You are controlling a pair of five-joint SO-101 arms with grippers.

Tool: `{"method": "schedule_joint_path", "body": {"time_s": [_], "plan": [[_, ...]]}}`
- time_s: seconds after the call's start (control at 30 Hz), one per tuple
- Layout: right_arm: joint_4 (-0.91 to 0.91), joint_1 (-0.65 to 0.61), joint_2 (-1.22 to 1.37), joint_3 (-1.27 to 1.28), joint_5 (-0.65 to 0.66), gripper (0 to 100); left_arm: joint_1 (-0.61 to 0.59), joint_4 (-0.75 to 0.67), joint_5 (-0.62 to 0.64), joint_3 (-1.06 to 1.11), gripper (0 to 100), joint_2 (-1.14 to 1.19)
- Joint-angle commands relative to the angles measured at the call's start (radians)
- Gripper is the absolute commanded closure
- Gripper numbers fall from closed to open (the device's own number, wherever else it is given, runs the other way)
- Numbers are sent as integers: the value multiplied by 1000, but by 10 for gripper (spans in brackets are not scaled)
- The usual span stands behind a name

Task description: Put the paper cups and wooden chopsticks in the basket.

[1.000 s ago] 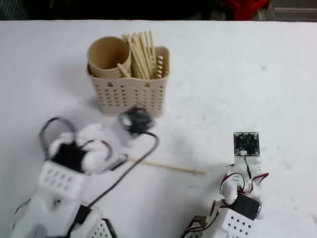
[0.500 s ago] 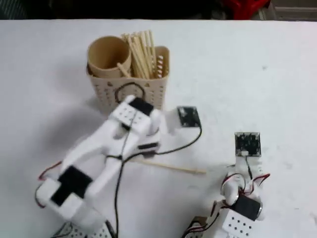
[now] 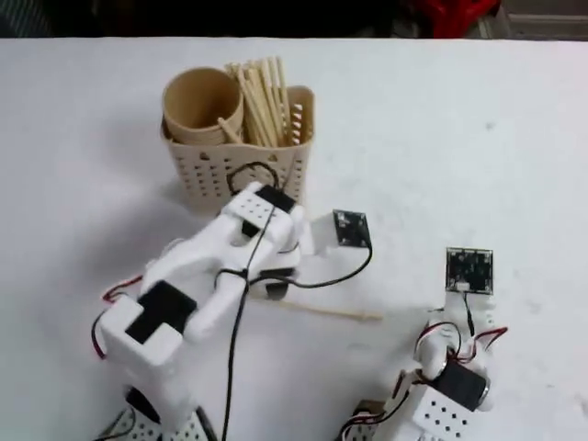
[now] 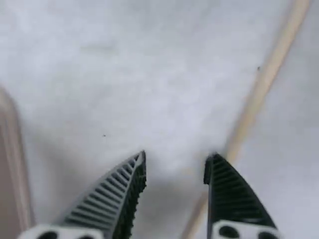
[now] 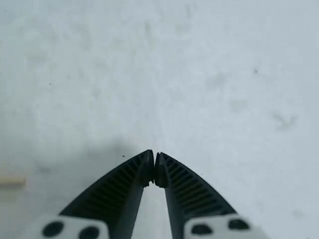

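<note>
The left gripper [image 4: 175, 167] is open a little way and holds nothing. One finger is just beside the loose wooden chopstick [image 3: 326, 310]. In the high view that chopstick lies flat on the white table [image 3: 478, 138] near the middle. Its long side runs left to right, with the right end a bit lower. The right gripper [image 5: 153, 168] is closed on nothing. At the upper left, the basket [image 3: 241, 175] holds paper cups [image 3: 200, 103] and a bunch of chopsticks [image 3: 265, 92].

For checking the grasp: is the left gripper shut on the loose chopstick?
No, the left gripper is open, and the chopstick lies on the table by one fingertip.
</note>
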Motion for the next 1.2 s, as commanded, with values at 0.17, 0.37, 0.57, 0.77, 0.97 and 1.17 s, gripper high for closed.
{"method": "schedule_joint_path", "body": {"time_s": [0.17,0.37,0.57,0.77,0.97,1.17], "plan": [[4,13,-1,11,11,981,15,29,75,63,816,-231],[4,13,-2,11,11,981,51,-46,75,207,816,-283],[16,21,-42,11,11,981,70,-80,83,160,816,-140],[62,15,-54,9,11,981,64,35,91,-31,821,42],[64,15,-56,9,11,981,64,75,164,-107,939,108],[64,-7,-58,9,11,981,64,80,164,-106,977,107]]}}
